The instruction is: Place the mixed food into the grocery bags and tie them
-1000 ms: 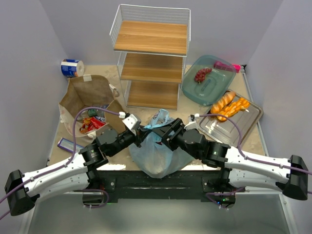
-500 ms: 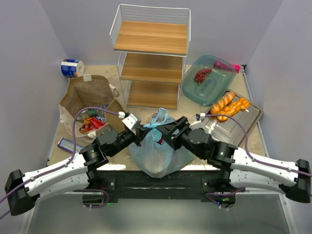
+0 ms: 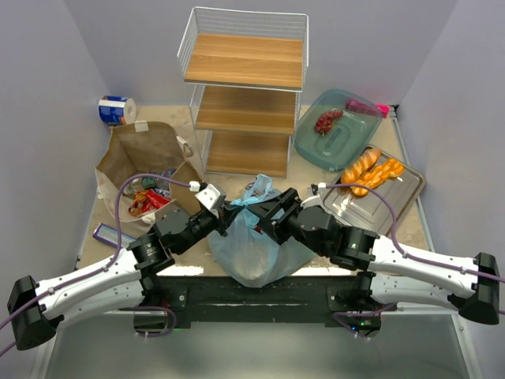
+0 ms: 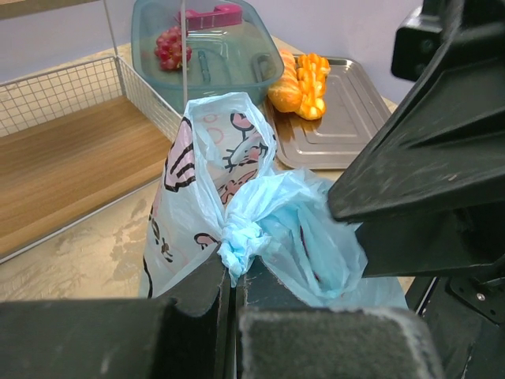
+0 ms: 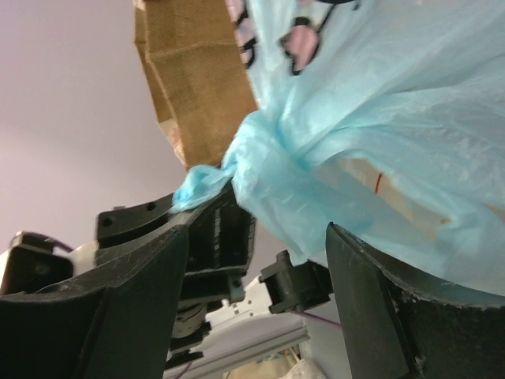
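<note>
Light-blue plastic bag (image 3: 251,246): your left gripper (image 4: 233,288) pinches its knot; right gripper (image 5: 256,230) gapes wide astride it; paper bag (image 3: 150,151) at ten o'clock.

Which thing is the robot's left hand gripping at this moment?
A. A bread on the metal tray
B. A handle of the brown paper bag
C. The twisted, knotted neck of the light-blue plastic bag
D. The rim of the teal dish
C: in the left wrist view, the left hand is shut on the bunched knot of the light-blue plastic bag.
</note>
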Available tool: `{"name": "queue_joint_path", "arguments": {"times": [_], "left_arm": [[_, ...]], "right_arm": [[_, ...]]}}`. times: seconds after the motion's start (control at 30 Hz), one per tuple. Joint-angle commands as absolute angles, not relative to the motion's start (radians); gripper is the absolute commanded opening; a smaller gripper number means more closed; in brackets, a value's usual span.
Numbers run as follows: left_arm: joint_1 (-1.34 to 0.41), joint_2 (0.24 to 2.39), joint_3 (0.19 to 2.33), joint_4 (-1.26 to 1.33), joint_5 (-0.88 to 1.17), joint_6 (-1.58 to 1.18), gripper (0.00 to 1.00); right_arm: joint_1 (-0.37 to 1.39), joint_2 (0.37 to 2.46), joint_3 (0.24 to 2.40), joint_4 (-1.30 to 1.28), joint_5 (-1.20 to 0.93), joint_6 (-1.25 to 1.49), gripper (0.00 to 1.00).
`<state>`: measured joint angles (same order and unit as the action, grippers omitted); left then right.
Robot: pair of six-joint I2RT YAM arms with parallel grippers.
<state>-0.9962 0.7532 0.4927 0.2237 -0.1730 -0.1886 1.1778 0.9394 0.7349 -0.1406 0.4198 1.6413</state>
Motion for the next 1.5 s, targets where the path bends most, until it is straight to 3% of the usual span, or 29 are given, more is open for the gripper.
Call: {"name": "queue_joint_path", "arguments": {"times": [0.0, 0.63, 1.03, 1.47], "left_arm": [[-1.000, 0.742, 0.495, 0.310, -0.209, -0.164, 0.00], [-1.000, 0.758, 0.506, 0.298, -0.207, -0.158, 0.00], [-1.000, 0.753, 0.502, 0.299, -0.204, -0.163, 0.00], [-1.005, 0.753, 0.509, 0.296, -0.187, -0.160, 0.00]], "right_arm": [[1.186, 0.902, 0.839, -0.207, 0.457, 1.588, 0.75], [1.207, 0.931, 0.864, -0.117, 0.459, 1.528, 0.77], [1.209, 0.808, 0.859, -0.206, 0.549, 1.489, 0.76], [1.207, 0.936, 0.813, -0.048, 0.531, 1.493, 0.77]]}}
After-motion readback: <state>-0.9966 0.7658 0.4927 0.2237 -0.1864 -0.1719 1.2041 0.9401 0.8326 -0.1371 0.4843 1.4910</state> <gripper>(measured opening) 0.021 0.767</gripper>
